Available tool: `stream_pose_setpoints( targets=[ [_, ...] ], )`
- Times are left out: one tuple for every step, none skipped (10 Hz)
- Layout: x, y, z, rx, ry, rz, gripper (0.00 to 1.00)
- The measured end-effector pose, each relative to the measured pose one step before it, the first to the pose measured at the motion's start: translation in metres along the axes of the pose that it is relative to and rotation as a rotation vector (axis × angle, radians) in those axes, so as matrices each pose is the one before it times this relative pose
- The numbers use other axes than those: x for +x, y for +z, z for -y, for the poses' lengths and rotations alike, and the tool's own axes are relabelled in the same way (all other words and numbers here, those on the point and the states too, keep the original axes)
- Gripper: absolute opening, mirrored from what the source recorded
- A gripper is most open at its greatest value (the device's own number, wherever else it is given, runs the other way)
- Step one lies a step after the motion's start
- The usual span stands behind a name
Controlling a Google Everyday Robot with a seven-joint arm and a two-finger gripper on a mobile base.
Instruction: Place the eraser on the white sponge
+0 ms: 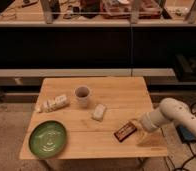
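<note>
The eraser point(125, 131), a dark block with an orange-red label, lies flat on the wooden table point(106, 147) near its front right. My gripper point(139, 126) sits at the end of the white arm, which comes in from the right. It is low over the table, right at the eraser's right end. I cannot tell whether it touches the eraser. The white sponge point(99, 111) lies on the table to the left of the eraser and a little farther back, apart from it.
A beige cup point(82, 96) stands behind the sponge. A long lumpy white thing point(52, 104) lies at the left. A green plate point(48, 138) sits at the front left. Dark shelving runs behind the table, and cables lie on the floor at the right.
</note>
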Motion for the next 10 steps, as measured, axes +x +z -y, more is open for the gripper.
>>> stream_pose_setpoints(
  targets=[
    [-0.00773, -0.00999, 0.00417, -0.0055, -0.01338, 0.00076, 0.8],
    [-0.00678, -0.00583, 0.00425, -0.00947, -0.01176, 0.00073, 0.8],
    [-0.00518, -0.00002, 0.00505, -0.0137, -0.0121, 0.00314, 0.8],
    [-0.00209, 0.00308, 0.00453, -0.01197, -0.00589, 0.00338, 0.8],
    [0.00188, 0.00827, 0.00595, -0.01704, -0.00432, 0.00253, 0.8],
    [0.00561, 0.01198, 0.01001, -0.0114, -0.00143, 0.00401, 0.8],
    [0.00394, 0.00862, 0.00711, -0.00913, -0.00122, 0.00386, 0.8],
    [0.00449, 0.0078, 0.00326, -0.0094, 0.00157, 0.00364, 0.8],
    [0.00191, 0.00602, 0.00377, -0.00489, 0.00015, 0.00504, 0.8],
    [0.00158, 0.00432, 0.00082, -0.00715, 0.00176, 0.00382, 0.8]
  ],
)
